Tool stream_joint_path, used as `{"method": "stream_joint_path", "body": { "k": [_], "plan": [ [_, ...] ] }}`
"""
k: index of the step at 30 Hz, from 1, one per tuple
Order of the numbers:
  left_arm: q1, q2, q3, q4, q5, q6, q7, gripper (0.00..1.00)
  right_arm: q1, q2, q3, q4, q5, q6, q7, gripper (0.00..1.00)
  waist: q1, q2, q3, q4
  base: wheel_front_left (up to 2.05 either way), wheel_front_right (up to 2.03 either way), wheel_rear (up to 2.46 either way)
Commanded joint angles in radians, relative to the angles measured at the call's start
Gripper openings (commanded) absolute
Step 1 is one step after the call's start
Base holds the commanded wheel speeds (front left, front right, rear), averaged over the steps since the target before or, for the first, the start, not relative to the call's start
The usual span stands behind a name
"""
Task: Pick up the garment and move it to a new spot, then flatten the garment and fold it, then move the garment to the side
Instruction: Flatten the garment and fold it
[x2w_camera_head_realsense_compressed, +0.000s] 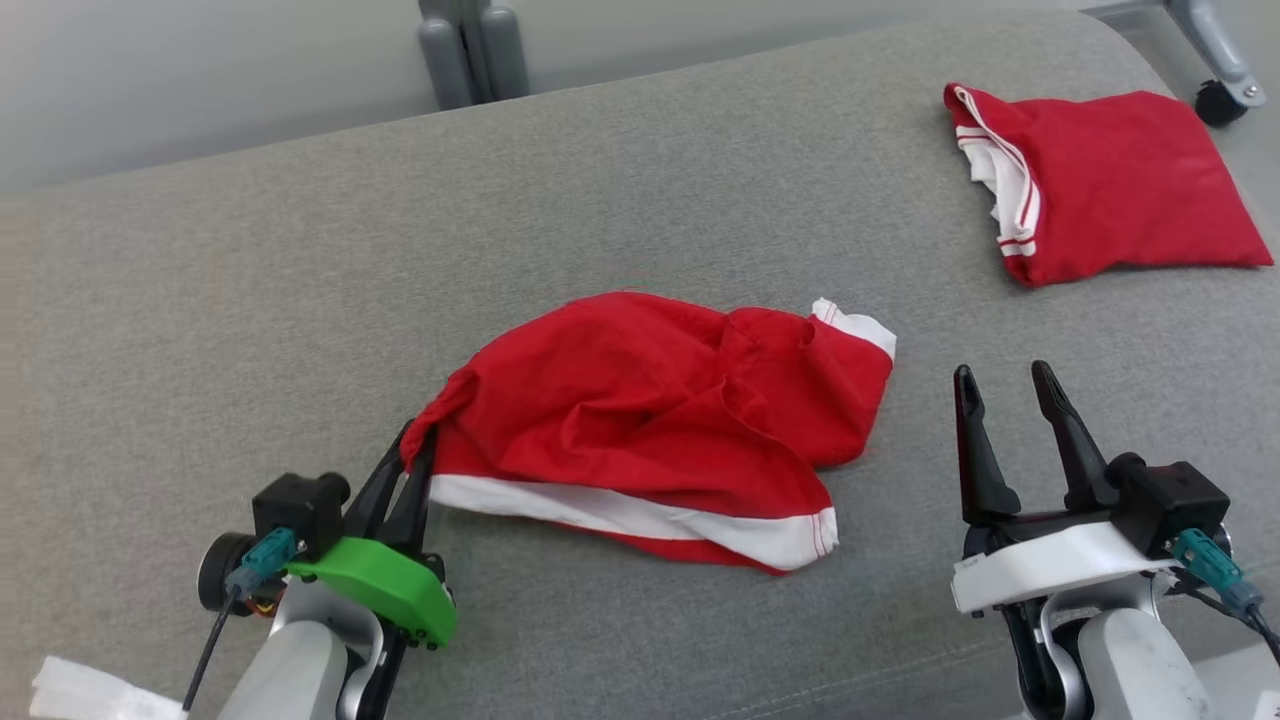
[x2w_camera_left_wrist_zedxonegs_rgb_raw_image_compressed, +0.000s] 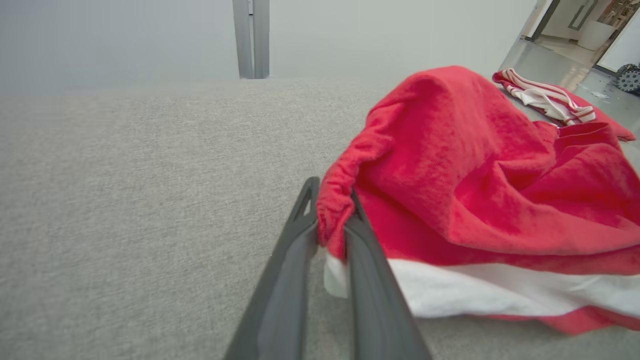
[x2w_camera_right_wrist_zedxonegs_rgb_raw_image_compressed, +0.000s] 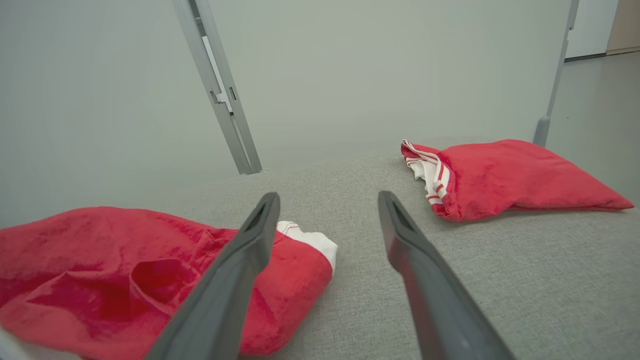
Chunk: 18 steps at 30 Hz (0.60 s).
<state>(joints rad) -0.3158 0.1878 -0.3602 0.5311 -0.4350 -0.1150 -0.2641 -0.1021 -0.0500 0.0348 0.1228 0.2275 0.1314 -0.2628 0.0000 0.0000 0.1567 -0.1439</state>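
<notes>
Bare lab room; pale wall (x2w_camera_head_realsense_compressed: 250, 70), padded surface (x2w_camera_head_realsense_compressed: 300, 300), castered metal frame (x2w_camera_head_realsense_compressed: 1213, 45).

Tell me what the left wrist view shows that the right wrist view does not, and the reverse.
Left wrist view, not the right one: the left pincer shut on a bunched red edge of the crumpled garment, above its white band.
Right wrist view, not the left one: the right pincer, open and holding nothing.
Both: the crumpled garment, the folded garment lying farther off, and the grey cushion under them.
</notes>
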Motion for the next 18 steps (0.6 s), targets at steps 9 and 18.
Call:
{"method": "stream_joint_path", "body": {
  "k": [9,18],
  "plan": [
    [0.147,0.012,0.080,-0.034,0.004,0.019,0.001,0.00,0.008,-0.001,-0.004,0.018,0.000,-0.002,-0.002,1.00,0.0000,0.0000,-0.049,0.146,0.00,0.00,0.00],
    [0.179,-0.036,0.100,-0.060,0.039,0.011,0.001,1.00,0.020,-0.001,0.004,0.040,0.000,-0.002,-0.002,1.00,0.0000,0.0000,-0.078,0.177,0.00,0.00,0.00]
  ]
}}
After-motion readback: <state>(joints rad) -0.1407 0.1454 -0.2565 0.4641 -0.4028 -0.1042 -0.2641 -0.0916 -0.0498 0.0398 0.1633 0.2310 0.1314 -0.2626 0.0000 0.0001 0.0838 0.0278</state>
